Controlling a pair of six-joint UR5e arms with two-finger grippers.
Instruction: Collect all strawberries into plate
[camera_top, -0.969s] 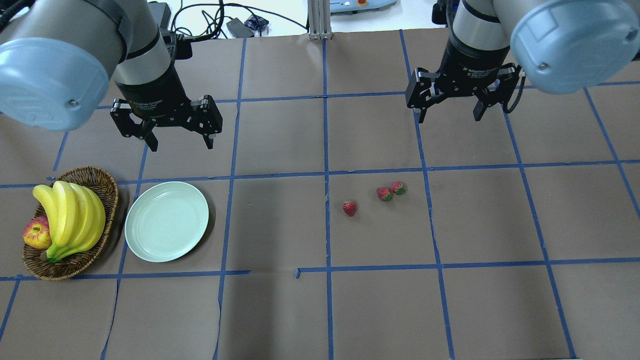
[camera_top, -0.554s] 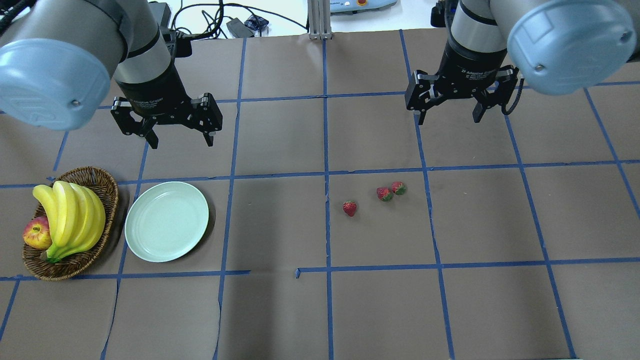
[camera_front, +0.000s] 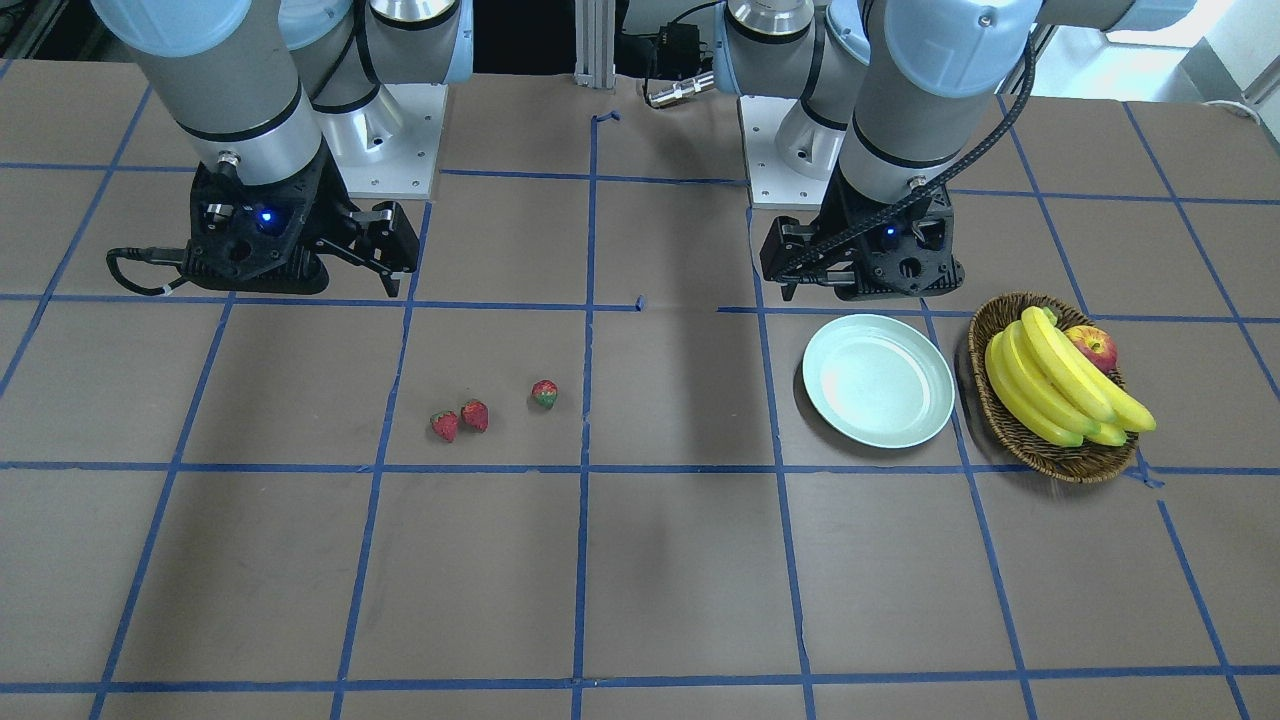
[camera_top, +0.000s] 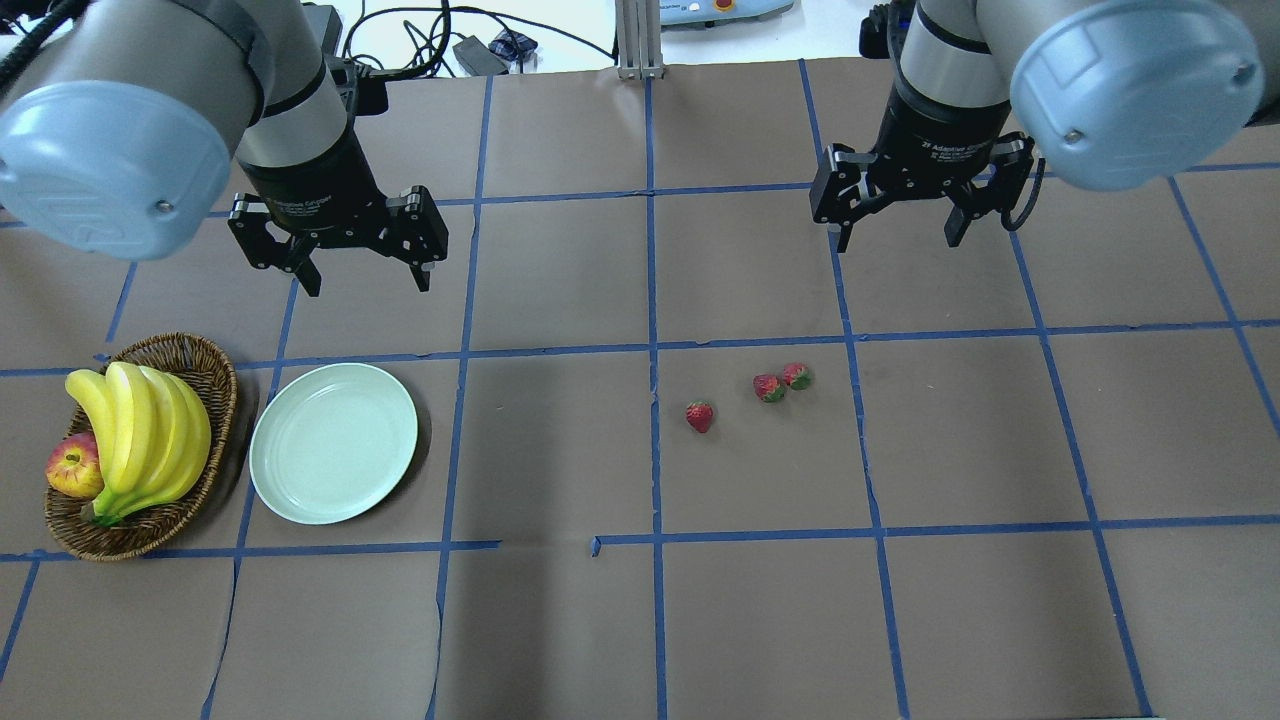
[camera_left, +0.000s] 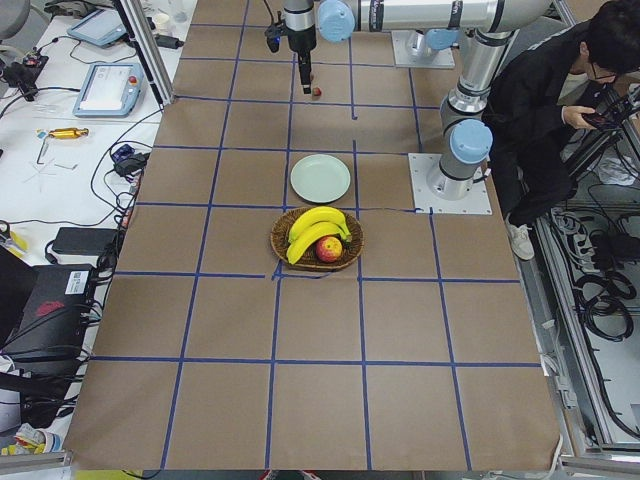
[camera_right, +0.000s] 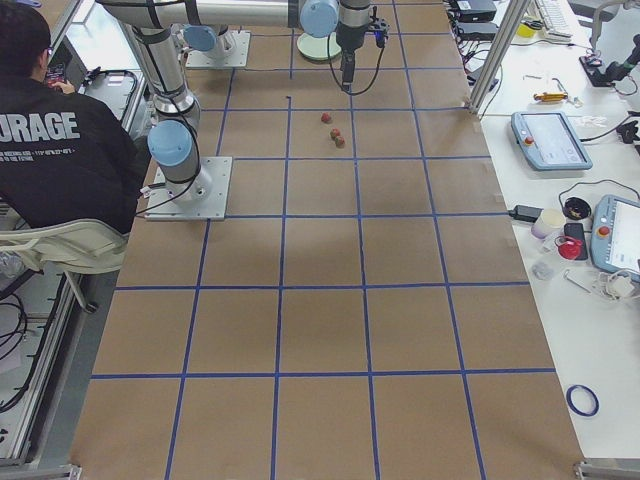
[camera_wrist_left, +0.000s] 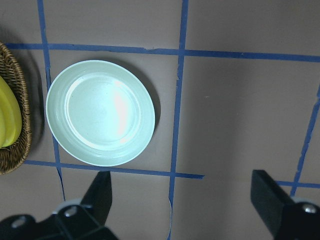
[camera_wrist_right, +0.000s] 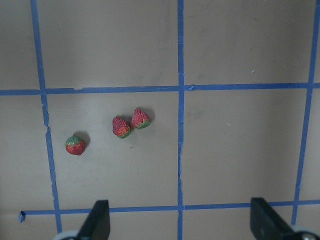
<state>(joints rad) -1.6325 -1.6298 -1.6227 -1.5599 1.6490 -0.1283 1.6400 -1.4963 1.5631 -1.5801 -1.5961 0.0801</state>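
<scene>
Three strawberries lie on the brown table: one alone (camera_top: 699, 416) (camera_wrist_right: 75, 145) (camera_front: 544, 393), and a touching pair (camera_top: 768, 387) (camera_top: 797, 376) (camera_wrist_right: 121, 127) (camera_wrist_right: 141, 118) (camera_front: 474, 414) (camera_front: 444, 426). The pale green plate (camera_top: 333, 442) (camera_wrist_left: 100, 113) (camera_front: 878, 380) sits empty beside the basket. My left gripper (camera_top: 361, 281) hangs open above the table behind the plate. Also open, my right gripper (camera_top: 898, 237) hovers behind the strawberries with nothing between its fingers (camera_wrist_right: 100, 220).
A wicker basket (camera_top: 200, 365) (camera_front: 985, 395) holding bananas (camera_top: 140, 440) and an apple (camera_top: 72, 467) stands left of the plate. A person (camera_left: 560, 100) sits by the robot's base. Cables and devices lie beyond the table's far edge.
Both arms have stayed almost still. The strawberries and plate have not moved.
</scene>
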